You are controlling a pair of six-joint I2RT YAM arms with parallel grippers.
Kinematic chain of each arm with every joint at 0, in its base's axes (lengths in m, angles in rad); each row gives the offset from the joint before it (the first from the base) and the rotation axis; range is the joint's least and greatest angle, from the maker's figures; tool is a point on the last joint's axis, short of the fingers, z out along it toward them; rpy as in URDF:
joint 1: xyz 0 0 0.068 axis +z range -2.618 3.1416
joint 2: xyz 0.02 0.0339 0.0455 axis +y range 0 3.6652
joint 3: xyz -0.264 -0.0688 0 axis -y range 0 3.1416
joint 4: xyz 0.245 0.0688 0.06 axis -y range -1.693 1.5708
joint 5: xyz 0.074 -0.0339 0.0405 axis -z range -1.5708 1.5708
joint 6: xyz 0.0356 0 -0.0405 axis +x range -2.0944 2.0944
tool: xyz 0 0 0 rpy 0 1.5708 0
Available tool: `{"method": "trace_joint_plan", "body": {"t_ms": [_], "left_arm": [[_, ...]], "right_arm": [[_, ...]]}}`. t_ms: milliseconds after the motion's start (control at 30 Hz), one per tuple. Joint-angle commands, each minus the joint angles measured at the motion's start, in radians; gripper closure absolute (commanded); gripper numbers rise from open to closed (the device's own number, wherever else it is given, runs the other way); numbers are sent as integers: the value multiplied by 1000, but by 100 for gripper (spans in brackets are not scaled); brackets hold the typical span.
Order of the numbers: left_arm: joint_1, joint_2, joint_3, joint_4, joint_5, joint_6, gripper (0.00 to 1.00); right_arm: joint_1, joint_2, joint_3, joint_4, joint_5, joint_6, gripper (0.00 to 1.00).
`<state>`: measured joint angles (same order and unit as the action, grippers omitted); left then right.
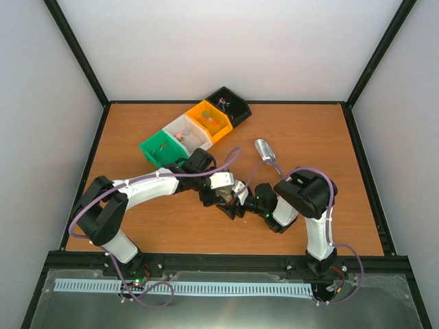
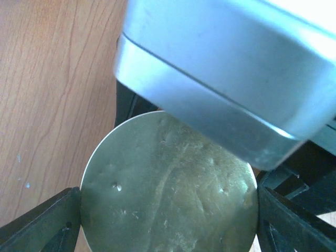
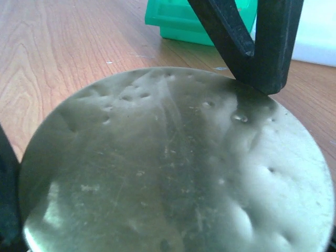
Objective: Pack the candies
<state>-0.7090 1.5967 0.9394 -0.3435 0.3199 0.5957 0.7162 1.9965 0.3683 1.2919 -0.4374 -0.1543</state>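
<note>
Closest in, both arms fold toward the middle of the bench (image 1: 137, 226) and meet over a round gold lid (image 2: 168, 194). The left fingers (image 2: 47, 226) sit on opposite edges of that lid, touching both sides, so they're closed on it. The right fingers (image 1: 241, 204) are right up against the same lid, which fills nearly the whole right wrist view, but honestly I can't tell if they're clamped or just sitting around it. A bit further out, just past the right arm's elbow, a shiny metal scoop (image 1: 265, 151) lies on the wood by itself. The candies (image 1: 180, 137) aren't anywhere near the fingers: they're well apart, back toward the far side, showing as tiny specks inside a diagonal row of touching bins, with the green bin (image 1: 152, 152) nearest the left arm, then the white bin (image 1: 193, 142), orange bin (image 1: 218, 131) and black bin (image 1: 239, 110). They're too small to count.
</note>
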Motion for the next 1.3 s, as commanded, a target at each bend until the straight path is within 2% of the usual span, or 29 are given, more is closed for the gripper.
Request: {"method": "trace_joint_plan", "body": {"t_ms": [0,100,233,400,500,567,700,733,900,1000,1133,1267], "left_arm": [[2,48,-6,-56,-51,-51,41],[1,37,-12,-73,-24,-22,41],[0,37,-14,-131,-7,121,41],[0,40,4,-340,75,421,40],[0,47,17,-370,113,481,40],[0,58,30,-363,120,457,40],[0,64,-1,-209,5,260,40],[1,65,-9,-180,-28,212,40],[0,46,-31,-66,-119,33,39],[0,47,-18,-63,-100,-48,37],[-12,44,-20,-91,-69,-26,37],[-12,16,-33,-133,-11,96,40]], "right_arm": [[35,52,-3,83,61,15,9],[33,75,-22,129,28,-14,21],[16,62,-36,156,-85,-36,39],[-4,60,-49,187,-334,-52,48],[-9,67,-43,181,-407,-87,48],[-18,65,-36,186,-394,-80,40],[-25,23,-53,169,-247,-58,3],[-26,15,-60,165,-210,-49,0],[-19,32,-73,212,0,-3,0],[-7,50,-51,199,10,8,3],[6,54,-34,193,-2,16,21],[5,43,-45,197,-27,-37,38]]}}
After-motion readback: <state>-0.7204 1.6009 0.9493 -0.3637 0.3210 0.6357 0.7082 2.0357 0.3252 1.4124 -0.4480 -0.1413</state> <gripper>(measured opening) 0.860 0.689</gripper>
